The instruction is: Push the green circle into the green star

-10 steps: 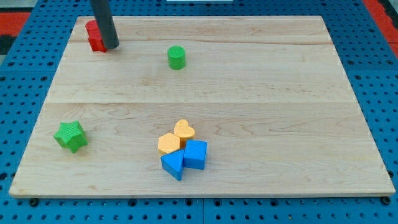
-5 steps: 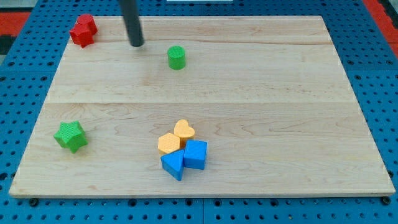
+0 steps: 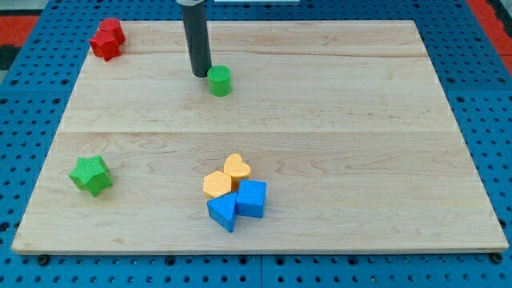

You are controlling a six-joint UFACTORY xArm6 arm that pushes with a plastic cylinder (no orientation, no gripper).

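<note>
The green circle sits on the wooden board in the upper middle of the view. My tip is just to its left, touching or nearly touching it. The green star lies far off at the lower left of the board.
Two red blocks sit close together at the board's top left corner. Near the bottom middle a cluster holds a yellow heart, a yellow hexagon-like block, a blue cube and a blue triangle.
My tip moved right from the red blocks to the left side of the green circle. The green circle shifted slightly to the left and down.
</note>
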